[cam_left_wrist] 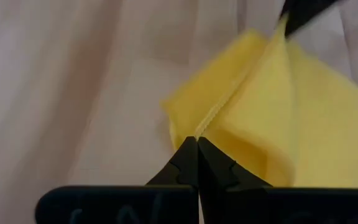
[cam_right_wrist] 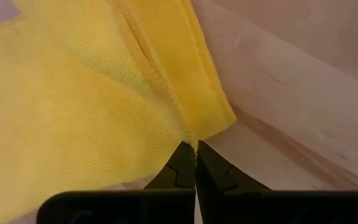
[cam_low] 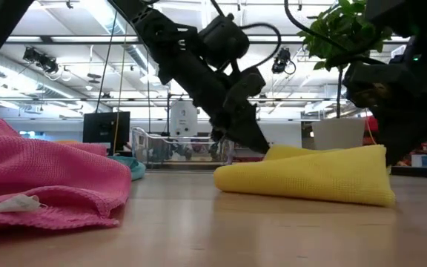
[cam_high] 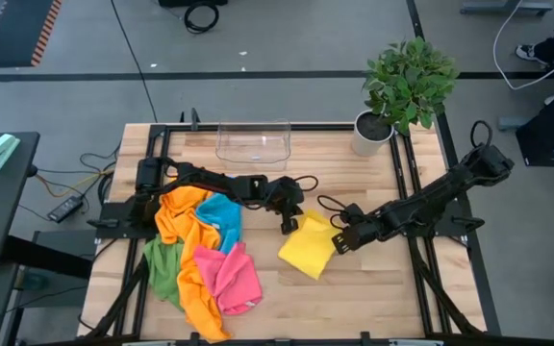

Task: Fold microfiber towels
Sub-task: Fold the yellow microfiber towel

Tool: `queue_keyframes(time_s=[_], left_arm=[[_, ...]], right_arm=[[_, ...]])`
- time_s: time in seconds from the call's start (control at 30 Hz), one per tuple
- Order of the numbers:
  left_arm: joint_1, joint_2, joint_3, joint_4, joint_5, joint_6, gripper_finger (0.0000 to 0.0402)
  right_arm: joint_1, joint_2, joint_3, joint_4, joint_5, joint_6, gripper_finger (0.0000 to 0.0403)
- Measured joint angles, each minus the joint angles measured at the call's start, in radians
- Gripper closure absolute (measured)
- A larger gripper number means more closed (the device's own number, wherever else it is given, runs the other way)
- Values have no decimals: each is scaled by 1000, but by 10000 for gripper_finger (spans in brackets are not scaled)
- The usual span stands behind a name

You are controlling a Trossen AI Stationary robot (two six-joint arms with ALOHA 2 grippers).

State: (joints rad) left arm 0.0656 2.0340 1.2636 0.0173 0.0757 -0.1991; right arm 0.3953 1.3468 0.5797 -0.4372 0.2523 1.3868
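Both claws pinching yellow towel (cam_high: 308, 248) corners: left claw (cam_high: 288, 227) upper left of cloth, right claw (cam_high: 336, 241) at right edge. Advice: keep edges aligned, lower flat onto counter (cam_high: 373, 288).

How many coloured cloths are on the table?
5 visible: yellow towel alone mid-table; orange towel, blue towel, green towel and pink towel heaped at the left. More may be hidden underneath.

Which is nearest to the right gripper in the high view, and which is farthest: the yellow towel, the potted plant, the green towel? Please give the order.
From the right gripper, shut on the towel's edge:
1. Yellow towel, in its grip, table centre.
2. Potted plant, back right corner.
3. Green towel, far left, in the pile.
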Motion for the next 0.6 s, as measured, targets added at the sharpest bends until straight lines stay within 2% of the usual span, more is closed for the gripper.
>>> queue_keyframes(time_s=[0.1, 0.33, 0.6], left_arm=[[-5, 14, 2, 15, -1, -7, 389], [-3, -1, 0, 0, -18, -16, 335], [33, -144, 1, -61, -20, -39, 296]], right_arm=[[-16, 0, 0, -3, 1, -22, 401], [-50, 13, -7, 27, 19, -67, 401], [-53, 67, -27, 69, 19, -65, 401]])
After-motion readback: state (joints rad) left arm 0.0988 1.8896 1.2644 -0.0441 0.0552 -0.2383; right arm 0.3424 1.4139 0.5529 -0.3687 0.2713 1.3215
